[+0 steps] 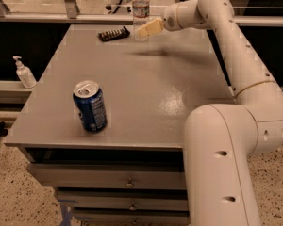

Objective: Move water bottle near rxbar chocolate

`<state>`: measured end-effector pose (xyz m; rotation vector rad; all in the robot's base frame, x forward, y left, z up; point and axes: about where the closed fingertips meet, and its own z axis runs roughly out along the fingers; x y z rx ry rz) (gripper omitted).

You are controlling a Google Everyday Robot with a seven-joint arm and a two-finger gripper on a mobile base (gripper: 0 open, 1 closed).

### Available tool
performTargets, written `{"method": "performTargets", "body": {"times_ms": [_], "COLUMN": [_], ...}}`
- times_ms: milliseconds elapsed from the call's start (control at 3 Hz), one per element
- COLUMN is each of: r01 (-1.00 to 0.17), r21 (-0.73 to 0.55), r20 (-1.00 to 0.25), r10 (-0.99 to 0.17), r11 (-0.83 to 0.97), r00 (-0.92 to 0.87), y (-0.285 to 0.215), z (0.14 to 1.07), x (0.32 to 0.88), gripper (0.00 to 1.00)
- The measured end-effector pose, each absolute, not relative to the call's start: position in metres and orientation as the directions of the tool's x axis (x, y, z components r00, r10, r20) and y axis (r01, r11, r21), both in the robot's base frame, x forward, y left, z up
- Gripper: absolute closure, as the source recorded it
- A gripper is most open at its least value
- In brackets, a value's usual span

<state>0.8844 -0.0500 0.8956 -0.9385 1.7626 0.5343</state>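
While gripper (148, 28) is sitting at water bottle (140, 8) base (grip: open), bottle is standing at 3 o'clock of rxbar chocolate (114, 33); advising slow, upright handling.

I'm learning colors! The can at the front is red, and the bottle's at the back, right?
No, the camera view shows the can is blue. The water bottle is at the back, near the rxbar chocolate, with the tool beside it.

White arm (238, 60) long and outstretched — tool (148, 28) far forward, low, toward the left
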Motion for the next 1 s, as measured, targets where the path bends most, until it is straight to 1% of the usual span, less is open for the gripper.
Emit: {"method": "performTargets", "body": {"times_ms": [333,667,1000], "r01": [-0.777,-0.762,-0.771], "r21": [-0.088,-0.095,-0.045], "r20": [-0.922,-0.927,-0.95], "r10": [-0.346,-0.337,-0.267], "r11": [0.623,0.64,0.636], "r00": [-0.173,-0.168,-0.164], "y": [-0.1,-0.154,-0.202], "z": [0.908,0.925,0.936], "x": [0.868,0.837,0.794], "gripper": [0.0,0.0,0.0]}}
